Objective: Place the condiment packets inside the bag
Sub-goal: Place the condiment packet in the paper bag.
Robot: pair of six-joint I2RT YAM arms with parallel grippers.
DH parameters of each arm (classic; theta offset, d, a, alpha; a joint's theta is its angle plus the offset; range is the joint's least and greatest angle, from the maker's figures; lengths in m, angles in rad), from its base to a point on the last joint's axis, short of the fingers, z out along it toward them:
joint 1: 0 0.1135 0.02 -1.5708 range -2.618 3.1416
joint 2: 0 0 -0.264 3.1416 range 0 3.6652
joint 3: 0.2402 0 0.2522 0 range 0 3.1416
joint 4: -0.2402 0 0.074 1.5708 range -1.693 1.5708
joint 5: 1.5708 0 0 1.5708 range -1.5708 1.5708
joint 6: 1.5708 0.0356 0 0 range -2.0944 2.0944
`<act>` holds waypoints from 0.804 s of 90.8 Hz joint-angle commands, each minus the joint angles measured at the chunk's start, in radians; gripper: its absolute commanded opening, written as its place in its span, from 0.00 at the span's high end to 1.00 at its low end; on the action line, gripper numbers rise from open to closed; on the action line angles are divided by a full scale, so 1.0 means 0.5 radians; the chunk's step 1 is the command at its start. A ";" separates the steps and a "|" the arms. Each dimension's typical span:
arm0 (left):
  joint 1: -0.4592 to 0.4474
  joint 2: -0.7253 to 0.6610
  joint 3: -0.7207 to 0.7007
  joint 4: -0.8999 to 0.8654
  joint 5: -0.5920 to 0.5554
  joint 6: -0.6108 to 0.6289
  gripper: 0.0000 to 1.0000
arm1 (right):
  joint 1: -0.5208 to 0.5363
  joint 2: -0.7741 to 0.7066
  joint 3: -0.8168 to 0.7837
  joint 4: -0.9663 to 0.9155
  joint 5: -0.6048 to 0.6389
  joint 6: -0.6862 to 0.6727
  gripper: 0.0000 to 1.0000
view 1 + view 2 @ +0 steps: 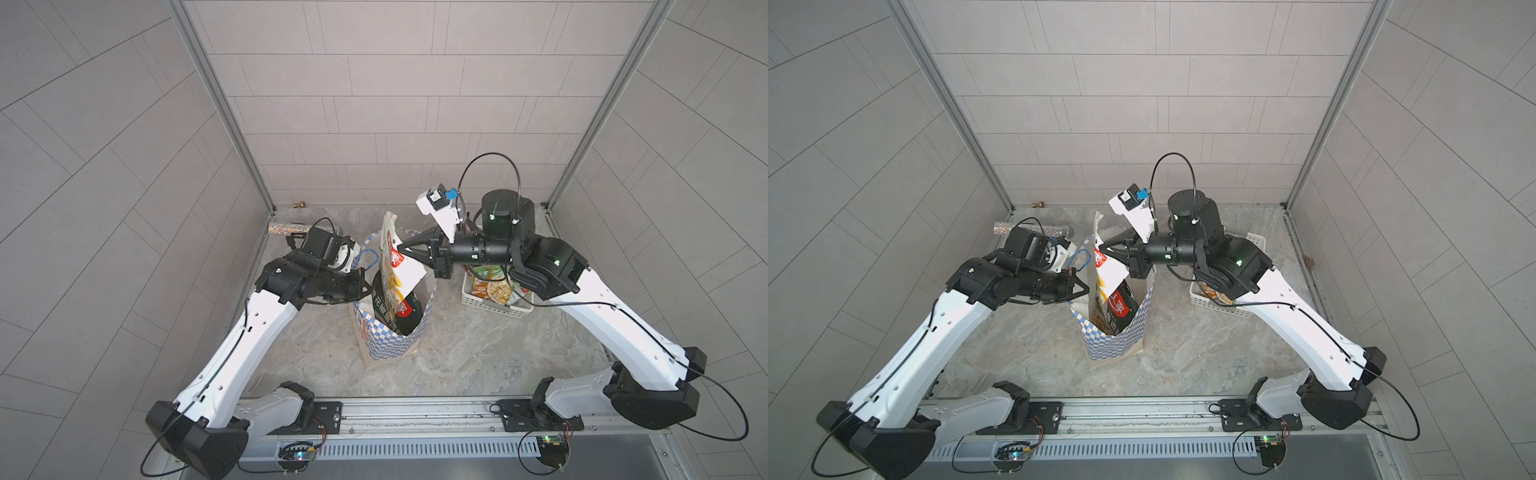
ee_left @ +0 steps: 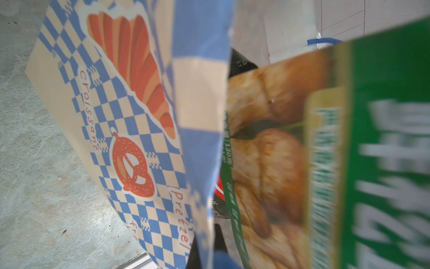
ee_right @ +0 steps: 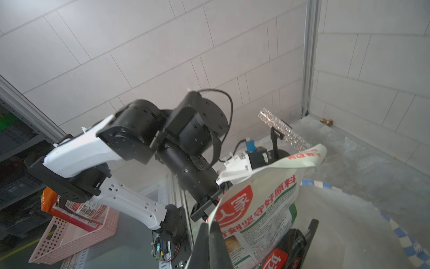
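I pinch the slick, floppy packet (image 1: 409,270) by its edge with right end effector (image 1: 401,249), frame centre; left end effector (image 1: 368,286) clamps bag (image 1: 390,347) rim.

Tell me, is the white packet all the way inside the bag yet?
Partly in. The white packet sticks up out of the bag, pinched by the right hand.

White perforated basket (image 1: 494,309) (image 1: 1212,305), right of the bag (image 1: 390,345): largely covered by the right arm in the top right view.
Glitter tube (image 1: 286,227), far left: right end hidden behind the left arm.
Black-and-red packet (image 1: 409,309) and white-green packet (image 1: 409,270): lower parts concealed inside the bag.
Green-printed packet face (image 2: 384,139): lettering blurred in the left wrist view; which packet, undetermined.
Small brass object (image 1: 298,204) by the far wall: too small to identify.
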 commanded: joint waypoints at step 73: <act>-0.015 -0.054 0.054 0.154 0.216 0.097 1.00 | -0.133 -0.101 -0.562 -0.004 0.438 0.268 1.00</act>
